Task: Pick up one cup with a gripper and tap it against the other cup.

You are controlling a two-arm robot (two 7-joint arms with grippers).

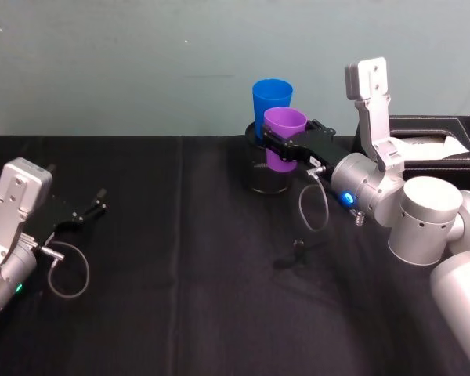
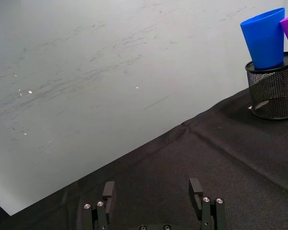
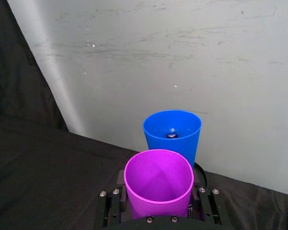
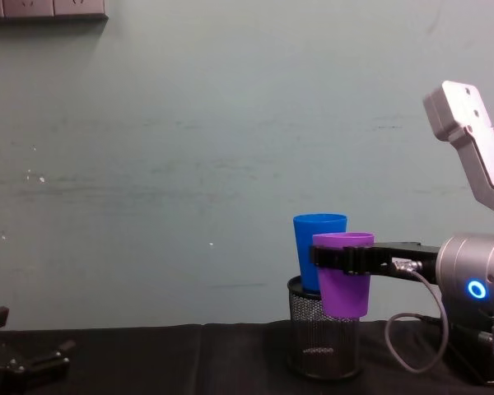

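Between our right gripper's (image 1: 286,146) closed fingers: purple cup (image 1: 284,138), lifted. Beyond: blue cup (image 1: 271,100) perched on mesh holder (image 1: 268,178); we judge a hard tap could topple it. Left gripper (image 1: 98,202) idle, fingers apart.

This looks like a robot test room or lab: a worktop (image 1: 180,313) draped in plain black cloth is pushed right up against a bare, scuffed pale green wall (image 4: 189,148). On it stand just a few props, a black wire-mesh pen holder (image 4: 323,350) and a black tissue box (image 1: 435,141) at the right, with two silver-grey robot arms over the cloth.
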